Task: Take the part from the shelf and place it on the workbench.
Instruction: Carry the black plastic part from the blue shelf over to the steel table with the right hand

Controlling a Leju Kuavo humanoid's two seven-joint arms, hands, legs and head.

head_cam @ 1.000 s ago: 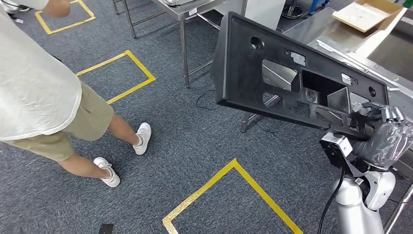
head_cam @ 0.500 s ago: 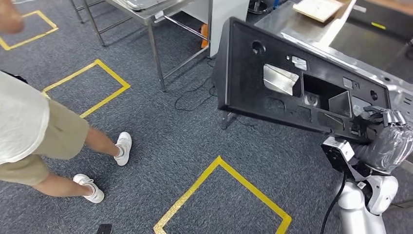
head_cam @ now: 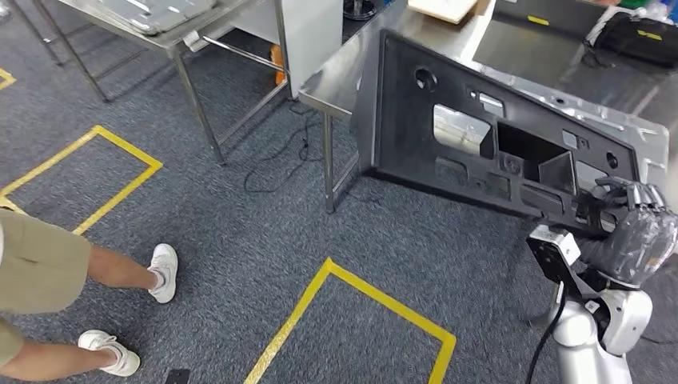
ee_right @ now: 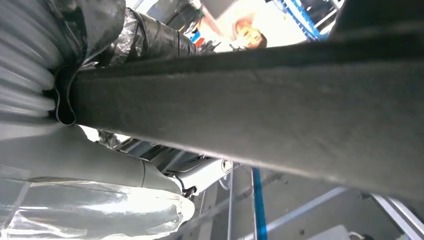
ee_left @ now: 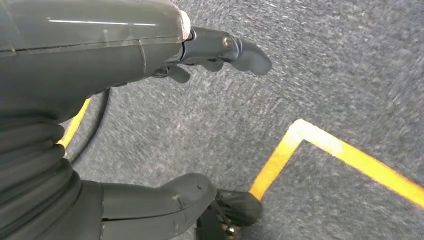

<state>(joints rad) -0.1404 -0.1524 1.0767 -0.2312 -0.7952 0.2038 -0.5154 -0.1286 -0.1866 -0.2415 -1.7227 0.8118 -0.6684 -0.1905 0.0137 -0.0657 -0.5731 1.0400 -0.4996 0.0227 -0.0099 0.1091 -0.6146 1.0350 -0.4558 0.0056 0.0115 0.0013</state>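
Grey-blue carpet floor (head_cam: pixel 240 216) marked with yellow tape rectangles (head_cam: pixel 376 296). Stainless steel surface (head_cam: pixel 384 56) at upper centre-right in the head view, standing on thin metal legs; a black cable (head_cam: pixel 276 168) lies looped on the carpet beneath it. A second, lighter metal table (head_cam: pixel 160 32) stands at upper left with a tray-like item on top. On the steel surface: a flat cardboard box (head_cam: pixel 448 8) at the far edge and a black bag (head_cam: pixel 640 36) toward the far right corner.

Large black moulded plastic panel (head_cam: pixel 448 152), rectangular with several cut-outs and round holes, held upright on its long edge in the air, in front of and partly over the near end of the steel surface. It does not rest on the surface.

Right robot hand (head_cam: pixel 632 232), under a clear plastic cover, grips the panel's lower right corner, fingers wrapped over the edge. Right wrist view: panel edge (ee_right: pixel 260 115) runs across the frame, clamped against the hand.

Left robot hand (ee_left: pixel 165 125) hangs over the carpet, thumb and fingers apart, holding nothing.

Person in khaki shorts and white sneakers (head_cam: pixel 164 272) stands at lower left, well apart from the panel.
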